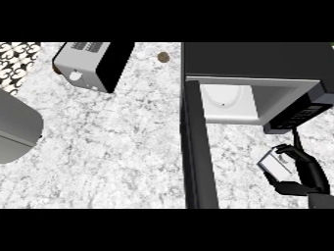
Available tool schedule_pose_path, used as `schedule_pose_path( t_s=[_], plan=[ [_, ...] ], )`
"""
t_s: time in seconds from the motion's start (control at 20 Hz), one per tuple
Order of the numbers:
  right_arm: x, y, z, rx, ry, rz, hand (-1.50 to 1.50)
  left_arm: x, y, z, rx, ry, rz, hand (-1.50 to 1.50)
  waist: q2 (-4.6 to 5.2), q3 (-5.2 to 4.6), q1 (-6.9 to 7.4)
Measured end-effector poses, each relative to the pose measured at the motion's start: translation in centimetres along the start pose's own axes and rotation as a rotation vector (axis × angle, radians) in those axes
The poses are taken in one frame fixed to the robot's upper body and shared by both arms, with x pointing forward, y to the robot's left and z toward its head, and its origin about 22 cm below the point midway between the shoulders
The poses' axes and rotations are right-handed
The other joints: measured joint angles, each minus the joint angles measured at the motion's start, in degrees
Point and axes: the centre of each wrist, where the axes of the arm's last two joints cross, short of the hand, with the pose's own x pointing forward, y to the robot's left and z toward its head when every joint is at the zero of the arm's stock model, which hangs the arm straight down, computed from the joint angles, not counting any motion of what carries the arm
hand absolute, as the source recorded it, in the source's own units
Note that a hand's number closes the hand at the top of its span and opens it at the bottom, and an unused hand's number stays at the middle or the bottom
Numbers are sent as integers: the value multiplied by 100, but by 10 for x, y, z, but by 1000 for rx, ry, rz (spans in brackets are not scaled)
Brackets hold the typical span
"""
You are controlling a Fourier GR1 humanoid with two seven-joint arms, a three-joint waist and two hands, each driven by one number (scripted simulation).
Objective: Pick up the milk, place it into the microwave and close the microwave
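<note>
My right hand (299, 171) curls round the milk (278, 163), holding it just in front of the microwave (263, 63), right of its swung-open door (198, 147), so the cavity lies ahead and to the left for placing.

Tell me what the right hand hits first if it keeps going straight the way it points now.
Probably the microwave. The right hand, curled round the milk, points up the view toward the microwave's black control panel beside the open cavity. Heights are unclear from above, so it might clear the panel.
</note>
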Motion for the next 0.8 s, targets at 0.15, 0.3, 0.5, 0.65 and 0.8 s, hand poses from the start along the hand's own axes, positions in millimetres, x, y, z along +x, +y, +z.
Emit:
schedule_pose_path(
  t_s=[0.15, 0.3, 0.5, 0.65, 0.8],
  plan=[
    [-5, 23, -3, -57, -16, -38, 150, 3, 3, 5, 4, 21, -9, -150, -19, -19, -20],
    [-6, 36, -6, -82, -28, -62, 150, 3, 5, 7, 13, 21, -6, -150, -28, -22, -62],
    [-6, 49, -14, -70, -39, -60, 150, 6, 8, 10, 17, 27, -9, -150, -13, -16, -109],
    [-4, 58, -21, -63, -48, -53, 150, 9, 11, 15, 26, 35, -14, -150, 2, 4, -137],
    [-1, 63, -31, -57, -62, -50, 150, 10, 12, 16, 24, 45, -10, -150, 34, 43, -141]
  ],
)
